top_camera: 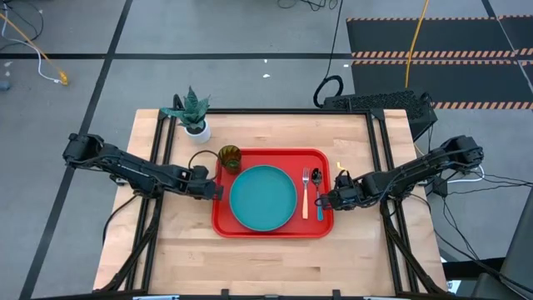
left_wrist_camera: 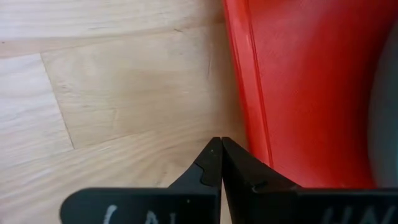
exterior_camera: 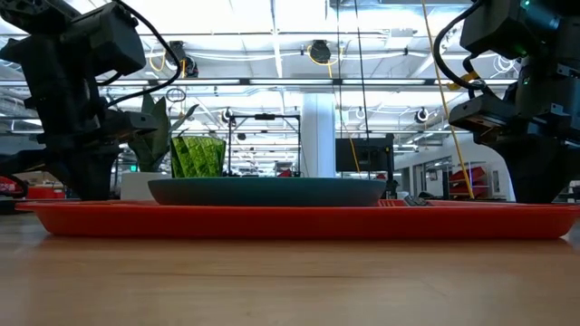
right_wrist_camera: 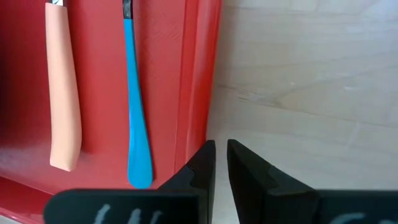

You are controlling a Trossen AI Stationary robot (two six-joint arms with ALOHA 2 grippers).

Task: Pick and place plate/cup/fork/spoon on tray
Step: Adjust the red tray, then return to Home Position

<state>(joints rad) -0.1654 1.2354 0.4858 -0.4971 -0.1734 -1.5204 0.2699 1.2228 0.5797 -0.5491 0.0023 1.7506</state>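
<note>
The red tray (top_camera: 275, 234) lies flat on the wooden table. On it rest the teal plate (top_camera: 263, 197), the olive-green cup (top_camera: 230, 157) upright at its far left corner, and the orange-handled fork (top_camera: 306, 192) beside the blue-handled spoon (top_camera: 318, 196) along its right side. My left gripper (top_camera: 218, 192) is shut and points down just outside the tray's left rim (left_wrist_camera: 249, 93). My right gripper (top_camera: 329, 200) points down just outside the right rim (right_wrist_camera: 196, 74). Its fingers (right_wrist_camera: 242, 163) are together but for a thin slit, with nothing between them.
A white pot with a green plant (top_camera: 194, 114) stands at the table's far left, behind the cup. Bare wood lies in front of the tray and to both sides. Black frame rails run along the table's left and right edges.
</note>
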